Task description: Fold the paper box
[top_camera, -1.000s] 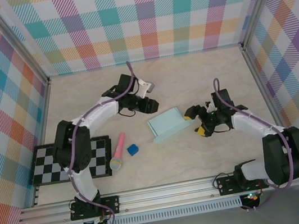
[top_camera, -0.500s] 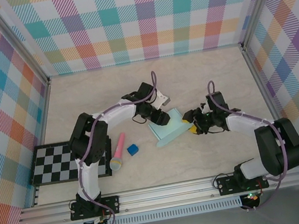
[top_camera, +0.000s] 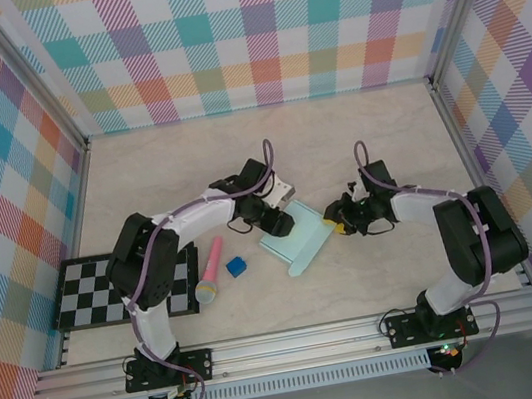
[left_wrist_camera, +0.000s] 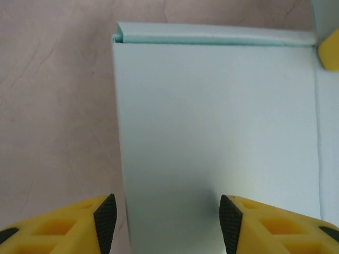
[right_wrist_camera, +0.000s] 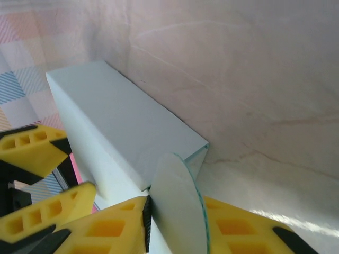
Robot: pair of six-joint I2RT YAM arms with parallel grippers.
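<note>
The pale marble table carries a black-and-white checkered mat at its left near edge. The mint-blue paper box lies near the table's middle, turned at a slant, between the two arms. The left tool stands about half open above the box's far-left end and holds nothing: one finger hangs over the bare table just off the box's edge, the other over the box's flat top panel. The right tool is at the box's right end, its fingers drawn close around a rounded flap, which it appears to pinch. Left of the box lie a pink microphone and, just beside it, a small blue cube.
</note>
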